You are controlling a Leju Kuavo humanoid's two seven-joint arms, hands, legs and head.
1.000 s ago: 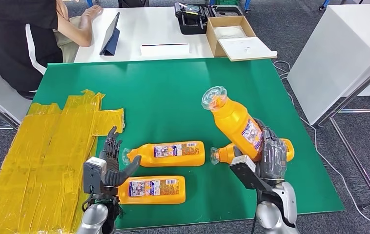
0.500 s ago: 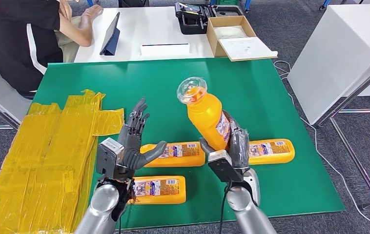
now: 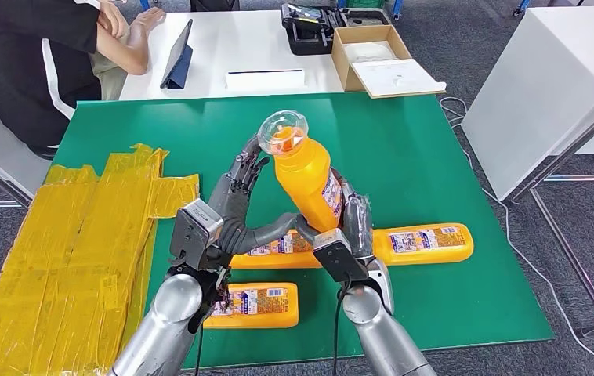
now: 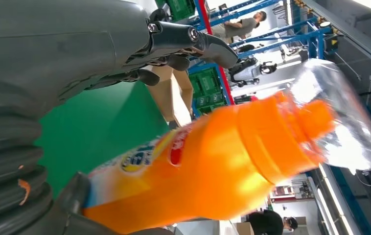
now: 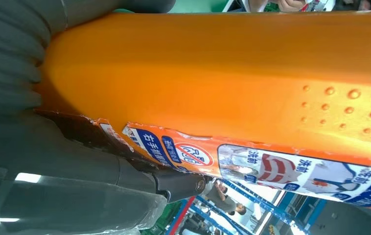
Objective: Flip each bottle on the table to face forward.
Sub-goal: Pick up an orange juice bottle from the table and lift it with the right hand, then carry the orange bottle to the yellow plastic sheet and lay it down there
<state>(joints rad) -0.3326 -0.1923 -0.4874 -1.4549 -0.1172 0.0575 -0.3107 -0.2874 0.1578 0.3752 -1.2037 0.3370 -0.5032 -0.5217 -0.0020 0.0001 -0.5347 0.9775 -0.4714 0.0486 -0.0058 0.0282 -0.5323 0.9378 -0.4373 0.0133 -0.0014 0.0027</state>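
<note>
Bottle [image 3: 307, 182] in the air, cap up, tilted, gripped low by the right robot hand [image 3: 353, 227] above the middle of the green worktop [image 3: 403, 149]. The left robot hand [image 3: 235, 211] is open, fingers spread just left of it. Three more bottles lie near: one [image 3: 423, 243] right, one [image 3: 278, 249] behind the arms, one [image 3: 255, 304] nearest. Yellow tape [image 3: 67, 251] covers the left. Since a moment ago the bottle has moved left and the left robot hand has risen to it.

We're in a robotics lab or test hall: green-covered table [image 3: 403, 157] on grey carpet, white desks at 12 and 2 o'clock with a tablet [image 3: 178, 56], cardboard box [image 3: 368, 48] and tool case [image 3: 307, 27]. Left wrist view shows blue racking [image 4: 315, 36], green crates [image 4: 208, 88], another robot [image 4: 249, 71].
</note>
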